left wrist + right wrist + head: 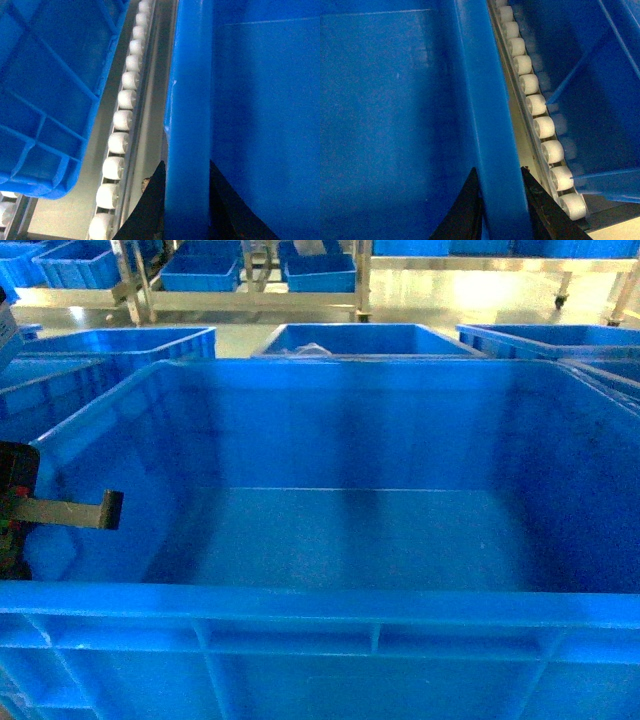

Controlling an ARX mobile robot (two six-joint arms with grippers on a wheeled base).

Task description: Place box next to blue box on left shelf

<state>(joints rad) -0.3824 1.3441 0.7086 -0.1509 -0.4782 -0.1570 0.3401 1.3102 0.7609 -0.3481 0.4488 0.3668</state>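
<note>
Item: the box (360, 530), fills my head view. My left gripper (187, 200) clamps its left rim; my right gripper (500, 200) clamps its right rim, white rollers (540, 115) alongside.

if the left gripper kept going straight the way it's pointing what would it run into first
The wall of the box it's holding, as far as the left wrist view shows. The left gripper is clamped on the box rim and points along it. That rim runs straight ahead, with the white roller track alongside; depth beyond is unclear.
</note>
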